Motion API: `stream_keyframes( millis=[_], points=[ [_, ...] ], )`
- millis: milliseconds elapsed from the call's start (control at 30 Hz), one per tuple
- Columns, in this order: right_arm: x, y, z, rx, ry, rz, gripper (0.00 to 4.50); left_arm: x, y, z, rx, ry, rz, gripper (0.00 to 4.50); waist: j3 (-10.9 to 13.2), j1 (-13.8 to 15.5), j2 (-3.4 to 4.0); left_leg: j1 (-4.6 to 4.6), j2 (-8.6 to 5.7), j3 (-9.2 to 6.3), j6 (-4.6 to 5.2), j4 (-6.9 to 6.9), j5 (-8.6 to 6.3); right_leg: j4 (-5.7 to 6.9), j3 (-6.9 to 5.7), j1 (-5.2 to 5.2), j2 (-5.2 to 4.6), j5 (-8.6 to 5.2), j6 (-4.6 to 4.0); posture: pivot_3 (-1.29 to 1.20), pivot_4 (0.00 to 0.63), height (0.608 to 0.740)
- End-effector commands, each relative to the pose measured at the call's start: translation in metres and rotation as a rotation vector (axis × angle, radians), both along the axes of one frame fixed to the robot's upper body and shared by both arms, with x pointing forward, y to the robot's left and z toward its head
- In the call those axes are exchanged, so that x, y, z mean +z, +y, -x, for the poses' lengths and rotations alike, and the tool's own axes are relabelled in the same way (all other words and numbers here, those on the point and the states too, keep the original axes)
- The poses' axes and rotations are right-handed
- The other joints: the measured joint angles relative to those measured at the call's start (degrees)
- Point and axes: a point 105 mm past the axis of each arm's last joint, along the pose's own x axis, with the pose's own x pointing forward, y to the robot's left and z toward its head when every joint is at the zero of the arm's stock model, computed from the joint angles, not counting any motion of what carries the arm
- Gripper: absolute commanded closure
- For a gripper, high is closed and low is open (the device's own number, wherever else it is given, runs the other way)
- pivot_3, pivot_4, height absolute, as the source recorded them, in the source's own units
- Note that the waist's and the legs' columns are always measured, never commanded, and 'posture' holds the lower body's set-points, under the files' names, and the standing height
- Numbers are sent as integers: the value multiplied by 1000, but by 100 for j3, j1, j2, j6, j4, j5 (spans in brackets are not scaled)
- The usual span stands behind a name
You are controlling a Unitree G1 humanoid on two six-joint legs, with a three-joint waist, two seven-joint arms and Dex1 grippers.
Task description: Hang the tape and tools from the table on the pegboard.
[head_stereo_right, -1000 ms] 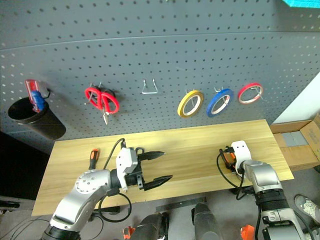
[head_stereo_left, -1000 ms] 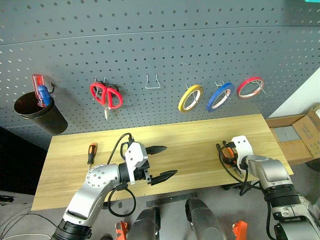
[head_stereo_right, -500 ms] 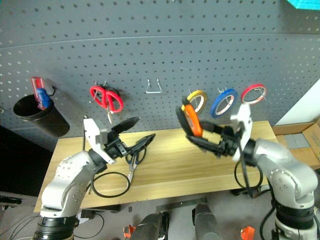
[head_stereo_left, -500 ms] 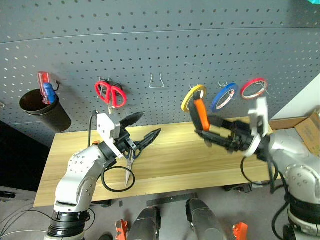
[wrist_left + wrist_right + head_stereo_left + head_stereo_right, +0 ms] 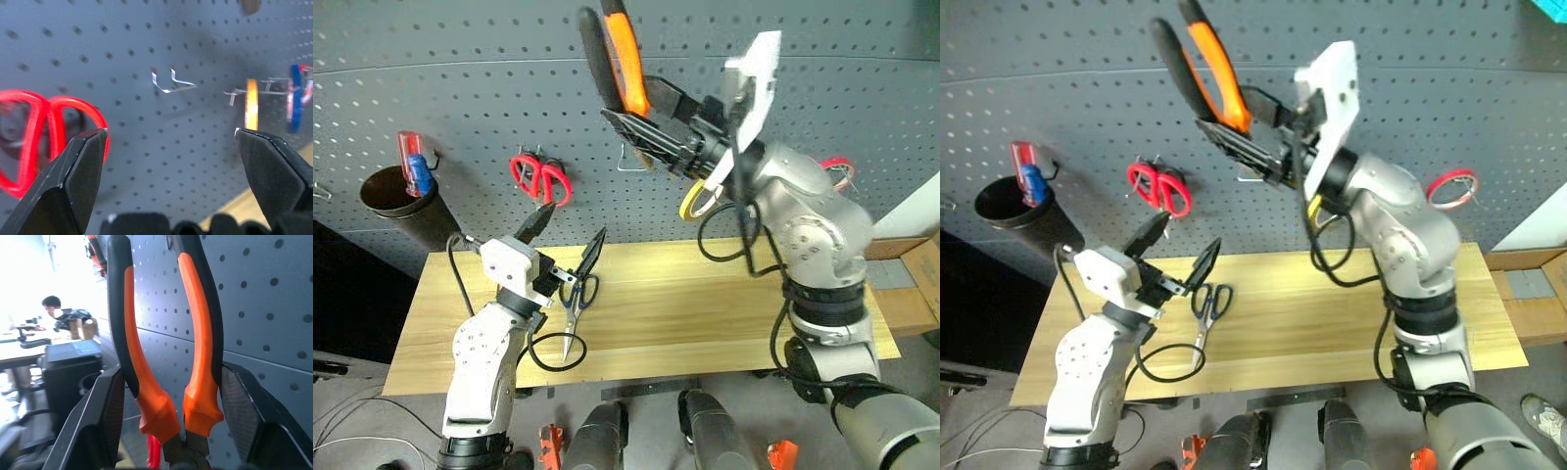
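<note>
My right gripper (image 5: 636, 117) is shut on the pliers (image 5: 615, 59) and holds them high in front of the pegboard (image 5: 460, 98). Their orange-and-black handles (image 5: 195, 333) stick up past the fingers. My left gripper (image 5: 574, 223) is open and empty above the left part of the table (image 5: 705, 304), pointing at the board. Below it, the scissors (image 5: 576, 304) with dark loops lie flat on the wood. The blue tape (image 5: 293, 98) hangs on a hook beside the yellow tape (image 5: 251, 105). A bare wire hook (image 5: 171, 83) sits between the left fingers' line of sight.
Red-looped scissors (image 5: 540, 178) hang at the left of the board. A black cup (image 5: 396, 201) holds a red-and-blue screwdriver (image 5: 411, 166). A red tape ring (image 5: 837, 171) hangs at the right. A cardboard box (image 5: 925, 264) stands past the table's right end. A black cable loop (image 5: 553, 352) lies by the scissors.
The right gripper has swung from the table's right end up and to the left with the pliers. The left gripper has risen and tipped up toward the board, uncovering the scissors.
</note>
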Motion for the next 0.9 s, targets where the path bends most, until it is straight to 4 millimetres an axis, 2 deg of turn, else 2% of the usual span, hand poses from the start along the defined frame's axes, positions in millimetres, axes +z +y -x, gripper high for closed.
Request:
stream_keyframes(
  millis=[33,167,433,667,900],
  points=[
    [28,9,5,-15,-134,-85,2151,12,-2,13,30,-86,3,0,-3,6,-4,0,1,2,0,1,0,2,-2,-2,0,3,-5,-22,181,740],
    [26,20,-11,-80,-167,-112,2151,13,-6,18,50,-104,24,0,-36,40,-7,3,12,4,-2,4,1,10,-17,-4,3,7,-12,2,177,740],
    [0,51,-28,-154,-207,-68,2151,8,-6,18,68,-96,31,0,-64,59,-9,8,15,15,-2,3,1,14,-19,-8,4,8,-13,12,185,740],
    [-13,42,-50,-273,-189,-85,2151,7,-6,18,66,-85,18,0,-65,109,-10,8,18,15,-4,3,1,15,-30,-12,4,9,-16,20,190,740],
    [-19,38,-53,-284,-173,-123,2151,8,-4,19,69,-80,17,0,-65,123,-9,8,23,18,-5,2,0,17,-40,-15,4,10,-17,31,196,740]
  ],
)
